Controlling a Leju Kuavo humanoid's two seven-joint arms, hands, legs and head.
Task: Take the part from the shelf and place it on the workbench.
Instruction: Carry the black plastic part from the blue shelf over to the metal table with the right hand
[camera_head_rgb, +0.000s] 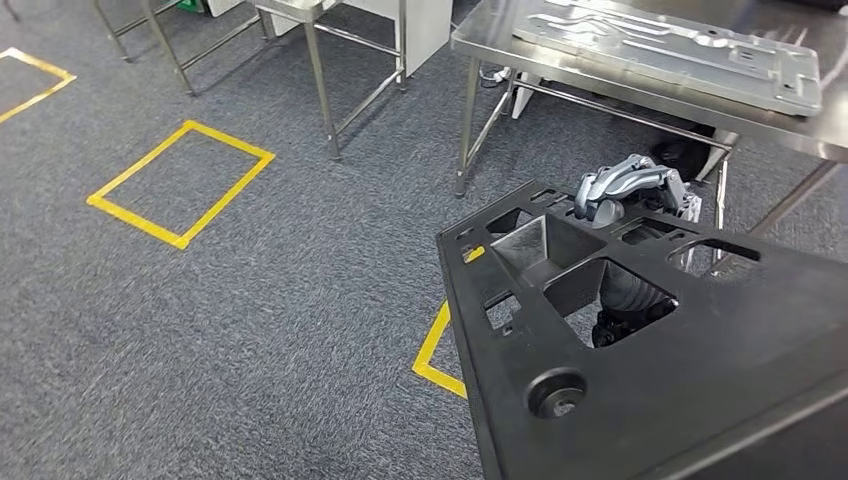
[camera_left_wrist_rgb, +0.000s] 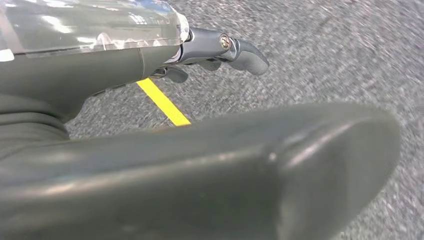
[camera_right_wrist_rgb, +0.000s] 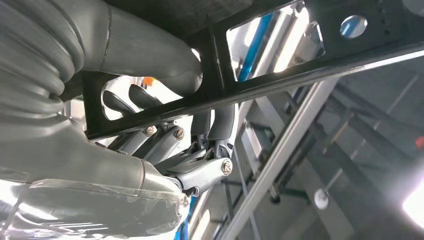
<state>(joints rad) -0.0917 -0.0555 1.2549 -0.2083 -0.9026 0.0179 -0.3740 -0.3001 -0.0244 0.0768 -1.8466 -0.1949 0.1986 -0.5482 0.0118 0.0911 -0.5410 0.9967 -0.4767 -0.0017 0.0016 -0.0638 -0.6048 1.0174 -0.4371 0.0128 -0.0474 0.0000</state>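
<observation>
— Where do we have the black perforated panel (camera_head_rgb: 700, 370)?
— Our right hand (camera_head_rgb: 630, 190) grips its far edge, fingers (camera_right_wrist_rgb: 150, 145) hooked through a cutout, near the steel table (camera_head_rgb: 480, 35).
— Our left hand (camera_left_wrist_rgb: 220, 50)?
— Fingers apart, holding nothing, above the carpet (camera_left_wrist_rgb: 325, 55).

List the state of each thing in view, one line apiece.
Black part: off the shelf, carried tilted above the carpet, not yet on the workbench.
Right robot hand: grips the part's far edge, fingers hooked through a cutout.
Left robot hand: open above the carpet; holding nothing.
Workbench: bears a flat grey panel.
</observation>
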